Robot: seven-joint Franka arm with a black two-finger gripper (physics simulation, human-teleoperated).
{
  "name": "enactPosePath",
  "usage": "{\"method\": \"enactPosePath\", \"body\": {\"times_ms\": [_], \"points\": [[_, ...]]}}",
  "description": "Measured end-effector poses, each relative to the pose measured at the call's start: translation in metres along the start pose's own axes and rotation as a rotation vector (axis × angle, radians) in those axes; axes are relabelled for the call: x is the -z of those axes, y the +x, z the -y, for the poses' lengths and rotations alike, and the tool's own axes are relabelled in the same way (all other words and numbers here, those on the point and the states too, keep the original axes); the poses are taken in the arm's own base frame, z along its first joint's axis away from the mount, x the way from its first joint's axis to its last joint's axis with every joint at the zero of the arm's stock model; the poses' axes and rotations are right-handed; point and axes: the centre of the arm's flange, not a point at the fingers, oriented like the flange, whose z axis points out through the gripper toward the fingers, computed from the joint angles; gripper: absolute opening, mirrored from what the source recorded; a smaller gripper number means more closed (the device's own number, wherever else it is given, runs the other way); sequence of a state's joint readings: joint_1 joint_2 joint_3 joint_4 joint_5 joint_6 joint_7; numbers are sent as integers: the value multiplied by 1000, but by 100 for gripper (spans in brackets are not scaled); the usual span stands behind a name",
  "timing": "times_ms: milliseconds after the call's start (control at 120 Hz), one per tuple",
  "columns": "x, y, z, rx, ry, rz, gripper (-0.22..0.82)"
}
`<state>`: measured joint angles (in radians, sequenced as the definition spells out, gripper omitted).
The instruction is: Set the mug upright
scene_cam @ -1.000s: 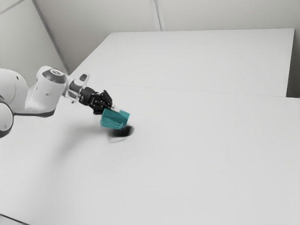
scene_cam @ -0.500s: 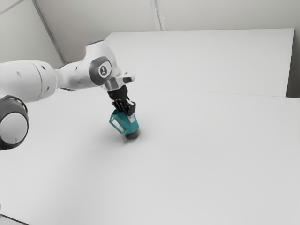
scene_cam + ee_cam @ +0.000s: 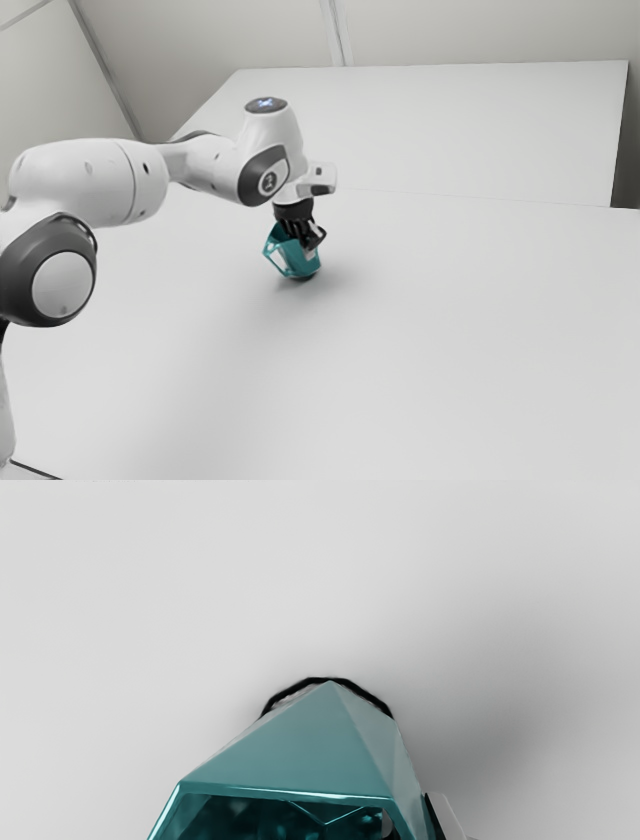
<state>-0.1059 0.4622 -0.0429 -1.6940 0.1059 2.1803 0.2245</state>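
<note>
The teal faceted mug is close to upright with a slight tilt, its opening toward my hand and its handle toward the exterior view's left. My gripper points down at it from above. In the wrist view the mug shows its rim and dark interior. There the gripper is shut on the mug's wall, one finger outside and the other partly visible inside the opening. The black-edged base is low over the table; whether it touches cannot be told.
The white table extends around the mug, with a soft shadow beside it. A straight seam crosses the surface behind the arm, and pale walls stand beyond the far edge.
My hand has swung from a slanted pose to pointing down and moved toward the exterior view's right, carrying the mug. The mug has turned from strongly tilted to nearly upright.
</note>
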Motion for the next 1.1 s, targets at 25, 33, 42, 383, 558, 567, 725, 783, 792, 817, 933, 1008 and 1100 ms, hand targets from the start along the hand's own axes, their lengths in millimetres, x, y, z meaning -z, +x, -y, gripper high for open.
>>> {"method": "enactPosePath", "body": {"times_ms": [25,33,42,383,558,567,725,783,792,817,933,1008,1100], "points": [[-2,1,0,3,3,-4,-17],[-2,1,0,4,4,-5,-17],[-2,2,-1,5,4,-7,-17],[17,8,3,39,35,-63,33],[71,6,6,55,53,-140,49],[74,5,6,56,53,-144,49],[143,-11,7,77,62,-205,55],[173,-25,11,100,53,-212,56],[178,-28,12,104,52,-213,56],[193,-36,13,113,49,-214,57],[241,-68,19,146,34,-189,58],[260,-79,29,170,29,-166,59],[289,-88,40,195,28,-156,60]]}}
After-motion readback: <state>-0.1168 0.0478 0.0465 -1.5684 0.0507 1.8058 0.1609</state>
